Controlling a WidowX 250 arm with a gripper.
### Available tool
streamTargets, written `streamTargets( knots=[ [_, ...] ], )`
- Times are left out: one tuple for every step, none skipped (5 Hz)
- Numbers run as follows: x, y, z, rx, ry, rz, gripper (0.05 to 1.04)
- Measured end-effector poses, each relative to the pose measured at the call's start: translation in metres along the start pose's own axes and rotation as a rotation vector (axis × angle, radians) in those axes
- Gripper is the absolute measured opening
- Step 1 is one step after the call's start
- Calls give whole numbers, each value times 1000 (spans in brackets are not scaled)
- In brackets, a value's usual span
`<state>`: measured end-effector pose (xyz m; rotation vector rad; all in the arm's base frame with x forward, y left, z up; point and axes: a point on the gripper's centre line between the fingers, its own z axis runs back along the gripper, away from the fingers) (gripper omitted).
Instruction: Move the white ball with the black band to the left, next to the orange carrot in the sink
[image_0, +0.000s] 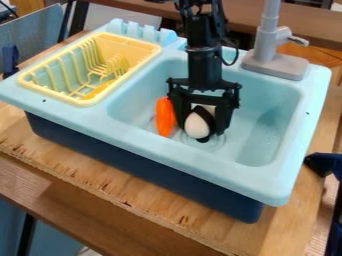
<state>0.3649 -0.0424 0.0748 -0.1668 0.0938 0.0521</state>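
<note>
Gripper Wide Around White Toy in Sink

The gripper (200, 131) hangs down into the large basin of the light blue sink (143, 146), its black arm (204, 62) coming in from the top edge. Its jaws stand wide, one on each side of a rounded white toy (196, 124), which sits low in the basin near the drain (212, 144). Something black borders the toy on its right and underneath; what it is cannot be told. Nor can it be told whether the jaws press on the toy.

An orange carrot (164, 117) lies just beside the gripper, toward the picture's left, its length running roughly up and down the view.

A yellow rack (87, 101) sits on the other side of the sink, with a deeper yellow piece (101, 90) in it. A gray faucet (274, 64) rises from the back rim, to the right of the arm. The sink's dark blue base (143, 176) rests on a plywood board (107, 186) with a rough front edge.
</note>
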Motion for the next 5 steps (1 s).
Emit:
streamTargets(
  knots=[
    [-8, -8, 17, 61, 6, -37, 1000],
    [-14, -26, 58, 119, -72, -83, 1000],
    [-28, -31, 78, 182, -60, -89, 1000],
    [-40, -33, 89, 217, -40, -79, 1000],
    [-50, -35, 80, 184, 23, -77, 1000]
  ],
)
